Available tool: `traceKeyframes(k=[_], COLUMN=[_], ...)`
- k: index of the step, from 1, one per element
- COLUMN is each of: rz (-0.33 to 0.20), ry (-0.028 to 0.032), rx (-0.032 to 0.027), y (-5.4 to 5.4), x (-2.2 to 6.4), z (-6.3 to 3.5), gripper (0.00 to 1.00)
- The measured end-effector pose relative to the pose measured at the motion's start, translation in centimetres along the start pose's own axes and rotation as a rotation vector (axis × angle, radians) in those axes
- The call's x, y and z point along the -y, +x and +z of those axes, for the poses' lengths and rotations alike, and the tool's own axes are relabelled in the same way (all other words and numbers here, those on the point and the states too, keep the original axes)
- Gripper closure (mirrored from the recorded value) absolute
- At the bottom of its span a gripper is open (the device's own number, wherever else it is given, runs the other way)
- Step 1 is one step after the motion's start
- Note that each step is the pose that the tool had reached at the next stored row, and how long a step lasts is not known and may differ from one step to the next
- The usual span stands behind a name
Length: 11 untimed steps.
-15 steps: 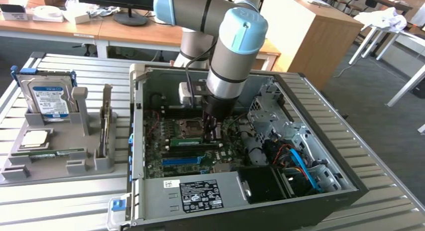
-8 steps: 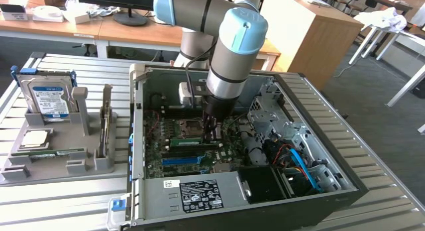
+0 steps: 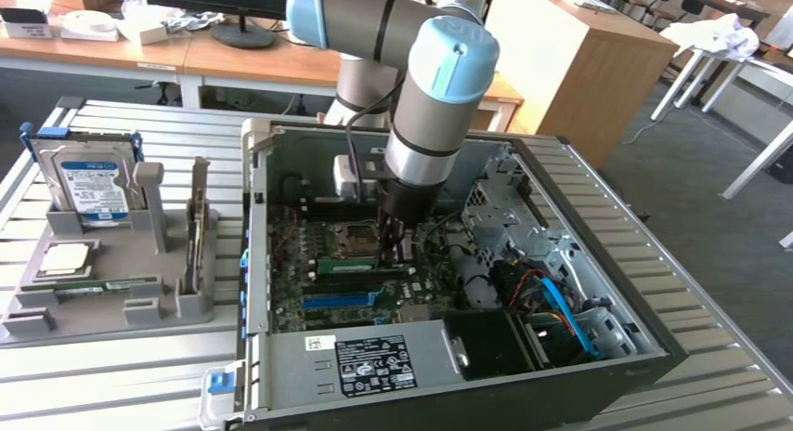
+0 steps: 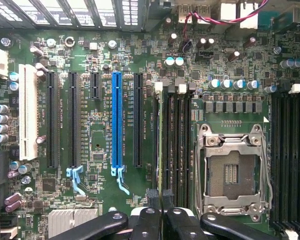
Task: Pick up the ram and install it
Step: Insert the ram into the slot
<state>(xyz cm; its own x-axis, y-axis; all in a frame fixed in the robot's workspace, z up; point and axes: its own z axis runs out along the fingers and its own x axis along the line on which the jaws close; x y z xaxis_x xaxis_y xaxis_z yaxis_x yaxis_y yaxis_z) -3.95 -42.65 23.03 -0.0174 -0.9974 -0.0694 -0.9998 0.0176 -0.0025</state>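
**Memory installation: gripper over the board.** The gripper [image 4: 160,196] is set inside the open computer case [image 3: 263,264]. The case is laid on its side on the slatted table [image 3: 124,385], so that the motherboard [image 4: 102,125] is faced from above.

The ram [image 4: 160,135] is held on edge, its upper edge pinched between the narrowly set fingers [image 4: 151,197]. It is aligned along the memory slot nearest the black expansion slots, in the bank just beside the empty processor socket [image 4: 231,172]. The edge-on hold is judged to leave the contact edge free to meet the slot. Whether the stick is seated or merely resting in the slot cannot be told.

Near the table's edge, on the exterior view's left, a grey tray [image 3: 111,312] is used to keep parts in shaped pockets. A hard drive [image 3: 89,185] with a blue-and-white label is stood upright in it, and another green stick [image 3: 93,284] is laid flat near the tray's front edge.

White lettering is printed beside the blue slot [image 4: 117,120] and its neighbours. A black sticker [image 3: 375,364] is fixed to a grey panel of the case. Neither is legible.
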Motion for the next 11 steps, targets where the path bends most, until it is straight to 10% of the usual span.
traceKeyframes(k=[11], rz=[0.0], ry=[0.0], rx=[0.0], y=[-0.03], x=[0.0], z=[0.11], gripper=[0.88])
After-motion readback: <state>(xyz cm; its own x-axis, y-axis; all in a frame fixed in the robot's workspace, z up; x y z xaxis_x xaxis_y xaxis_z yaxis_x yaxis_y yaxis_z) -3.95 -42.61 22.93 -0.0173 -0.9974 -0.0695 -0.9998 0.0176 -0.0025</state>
